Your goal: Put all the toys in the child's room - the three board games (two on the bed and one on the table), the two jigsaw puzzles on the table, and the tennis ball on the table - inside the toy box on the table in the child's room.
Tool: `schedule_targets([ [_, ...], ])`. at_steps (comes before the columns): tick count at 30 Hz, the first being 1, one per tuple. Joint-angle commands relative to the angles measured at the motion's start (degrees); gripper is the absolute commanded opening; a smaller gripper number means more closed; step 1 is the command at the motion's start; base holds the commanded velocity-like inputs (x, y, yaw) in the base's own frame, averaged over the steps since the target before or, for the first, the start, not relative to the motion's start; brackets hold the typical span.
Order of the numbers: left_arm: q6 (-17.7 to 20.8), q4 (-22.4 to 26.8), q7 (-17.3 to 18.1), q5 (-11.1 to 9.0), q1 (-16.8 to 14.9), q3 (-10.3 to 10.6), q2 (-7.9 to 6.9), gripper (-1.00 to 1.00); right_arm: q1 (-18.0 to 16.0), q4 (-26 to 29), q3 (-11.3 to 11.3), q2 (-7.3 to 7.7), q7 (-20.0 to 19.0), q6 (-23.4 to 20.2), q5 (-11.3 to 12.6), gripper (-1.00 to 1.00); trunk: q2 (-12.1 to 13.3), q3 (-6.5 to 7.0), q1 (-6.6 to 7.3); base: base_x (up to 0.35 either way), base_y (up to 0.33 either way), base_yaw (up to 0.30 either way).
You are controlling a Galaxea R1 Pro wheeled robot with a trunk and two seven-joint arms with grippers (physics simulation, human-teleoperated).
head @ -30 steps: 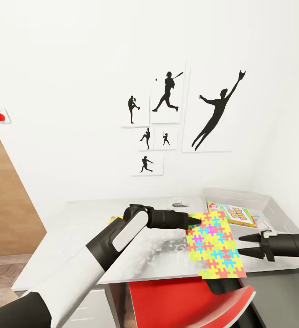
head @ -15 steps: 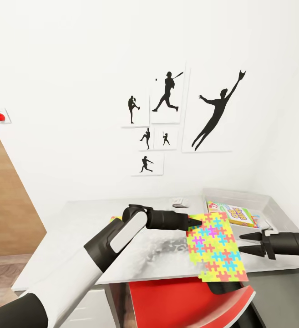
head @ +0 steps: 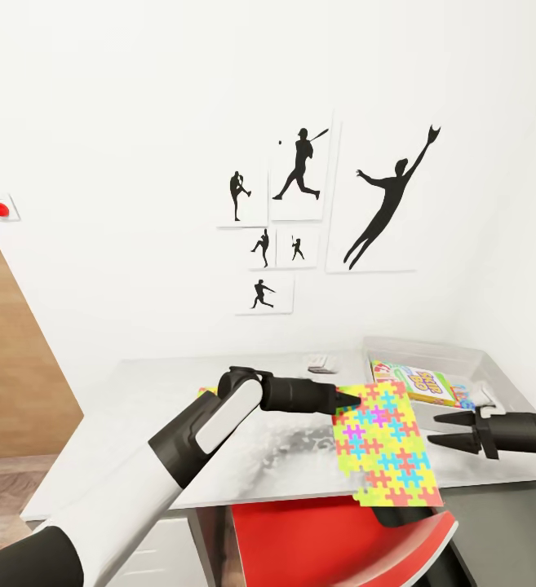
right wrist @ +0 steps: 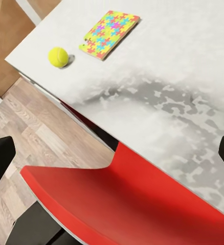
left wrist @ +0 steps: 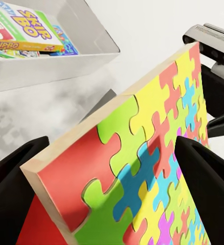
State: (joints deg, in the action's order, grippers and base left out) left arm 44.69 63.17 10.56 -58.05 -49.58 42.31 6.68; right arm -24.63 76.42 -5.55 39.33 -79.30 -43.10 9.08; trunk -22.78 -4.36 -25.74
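My left gripper (head: 351, 399) is shut on the upper corner of a colourful jigsaw puzzle (head: 386, 444), which hangs tilted over the table's (head: 161, 408) front edge. In the left wrist view the black fingers (left wrist: 9, 178) clamp that puzzle (left wrist: 142, 168) from both sides. The grey toy box (head: 496, 371) stands at the back right with the SKIP-BO board game (head: 427, 383) inside. To the puzzle's right my right gripper (head: 433, 430) hangs open and empty. The right wrist view shows a second jigsaw puzzle (right wrist: 109, 34) and a yellow tennis ball (right wrist: 58, 56) lying on the table (right wrist: 183, 66).
A red chair (head: 325, 538) stands under the table's front edge, below the held puzzle. A small flat item (head: 321, 361) lies near the back wall. Baseball silhouette pictures (head: 382, 200) hang above. A wooden door (head: 6, 367) is at the left.
My right gripper has drifted slightly up and to the right. The held puzzle has shifted a little; the left arm has barely moved.
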Motion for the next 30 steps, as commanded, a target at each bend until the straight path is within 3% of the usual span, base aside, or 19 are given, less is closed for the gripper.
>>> schedule_targets([
  [1, 0.18, -0.01, 0.24, 0.13, -0.06, -0.02, 0.01, -1.00, -0.06, -0.01, -0.04, 0.03, -0.07, -0.50, 0.21, 1.00, -0.13, -0.13, -0.04, 0.000, 0.000, 0.000],
  [10, 0.61, 0.02, 0.08, 0.30, -0.01, -0.01, -0.26, -1.00, -0.04, -0.03, -0.25, 0.26, -0.16, -0.49, 0.31, 1.00, -0.13, -0.13, -0.04, 0.000, 0.000, 0.000],
  [20, 0.60, 0.01, -0.06, 3.50, 0.00, -0.09, -0.31, -1.00, 0.43, 0.51, 0.05, 1.29, -0.33, -0.59, 0.96, 1.00, -0.13, -0.13, -0.04, 0.000, 0.000, 0.000],
  [30, 0.52, -0.05, -1.46, 4.69, 0.14, -0.11, -0.09, -1.00, 0.78, 1.47, 0.72, 1.42, -0.40, -0.76, 1.36, 1.00, -0.13, -0.13, -0.04, 0.000, 0.000, 0.000],
])
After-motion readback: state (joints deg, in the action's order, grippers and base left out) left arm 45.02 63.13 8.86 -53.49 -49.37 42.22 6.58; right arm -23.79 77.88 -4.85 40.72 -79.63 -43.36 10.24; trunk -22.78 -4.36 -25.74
